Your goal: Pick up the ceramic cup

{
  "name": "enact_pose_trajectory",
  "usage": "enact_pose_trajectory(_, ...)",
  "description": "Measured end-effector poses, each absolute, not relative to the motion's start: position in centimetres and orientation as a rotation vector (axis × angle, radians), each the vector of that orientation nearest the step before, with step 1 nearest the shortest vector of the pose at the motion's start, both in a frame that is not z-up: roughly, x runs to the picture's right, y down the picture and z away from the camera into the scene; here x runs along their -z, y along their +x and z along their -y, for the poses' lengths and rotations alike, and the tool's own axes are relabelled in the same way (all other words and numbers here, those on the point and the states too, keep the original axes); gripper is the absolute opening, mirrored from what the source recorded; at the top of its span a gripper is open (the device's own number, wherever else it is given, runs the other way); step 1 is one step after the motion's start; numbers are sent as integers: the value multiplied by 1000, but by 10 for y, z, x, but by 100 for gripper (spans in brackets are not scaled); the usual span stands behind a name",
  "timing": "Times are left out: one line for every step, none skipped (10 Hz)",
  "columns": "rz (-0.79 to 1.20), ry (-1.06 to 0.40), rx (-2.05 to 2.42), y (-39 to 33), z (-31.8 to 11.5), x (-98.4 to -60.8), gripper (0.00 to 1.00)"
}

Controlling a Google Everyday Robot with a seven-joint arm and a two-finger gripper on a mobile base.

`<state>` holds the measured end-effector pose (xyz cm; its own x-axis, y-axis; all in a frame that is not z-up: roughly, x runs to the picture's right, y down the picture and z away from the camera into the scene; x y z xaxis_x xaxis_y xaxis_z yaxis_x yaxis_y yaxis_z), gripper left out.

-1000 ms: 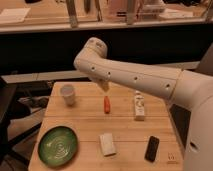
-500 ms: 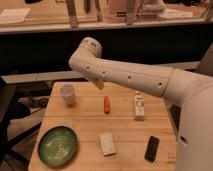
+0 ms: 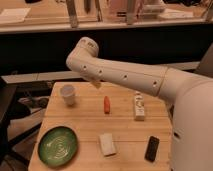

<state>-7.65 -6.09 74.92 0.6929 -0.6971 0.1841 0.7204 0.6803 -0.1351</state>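
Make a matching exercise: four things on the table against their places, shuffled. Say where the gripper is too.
Things:
1. cup
2. plate
3. orange stick
4. black slab

Places:
A. near right
B. far left
C. middle
D. near left corner

Pairs: 1-B, 2-D, 3-C, 4-A.

The gripper hangs above the far edge of the table, right of the cup and not touching it.

Looked down on a light wooden plank surface (image 3: pixel 127 127) set before a dark, near-black wall panel (image 3: pixel 150 45). Saw a pale counter ledge (image 3: pixel 50 26) above, warmly lit, with grey metal uprights (image 3: pixel 73 15). Made out dim grey floor (image 3: pixel 30 107) at left. Glimpsed a sliver of the hand (image 3: pixel 95 83) over the surface's far edge.
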Motion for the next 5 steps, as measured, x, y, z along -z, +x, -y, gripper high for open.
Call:
enact_pose_trajectory(137, -197, 815, -91, 61, -751, 80)
enact_pose_trajectory(146, -194, 826, -99, 62, -753, 80)
enact_pose_trajectory(155, -190, 837, -102, 61, -755, 80)
enact_pose_trajectory(166, -186, 849, -103, 62, -758, 80)
enact_pose_trajectory(176, -184, 857, -109, 62, -759, 80)
